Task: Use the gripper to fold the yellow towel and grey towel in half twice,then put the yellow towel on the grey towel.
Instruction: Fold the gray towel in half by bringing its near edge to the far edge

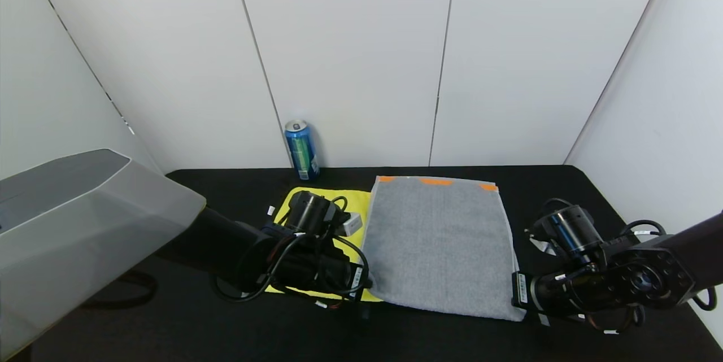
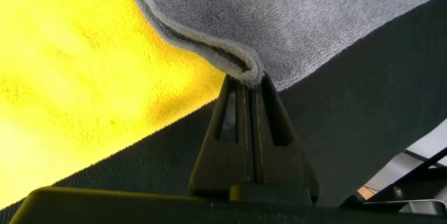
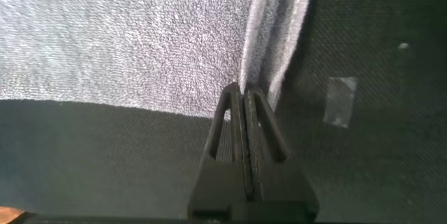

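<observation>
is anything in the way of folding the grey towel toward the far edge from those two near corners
Nothing visible. The left gripper and right gripper are shut on the near corners of the grey towel, whose top is bare. The yellow towel lies partly under its left edge; the can stands beyond it.

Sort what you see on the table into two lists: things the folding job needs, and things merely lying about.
Needed: grey towel, pinched at its near corners by the left gripper and right gripper; yellow towel, flat beside it.

Lying about: blue can, upright by the wall.
</observation>
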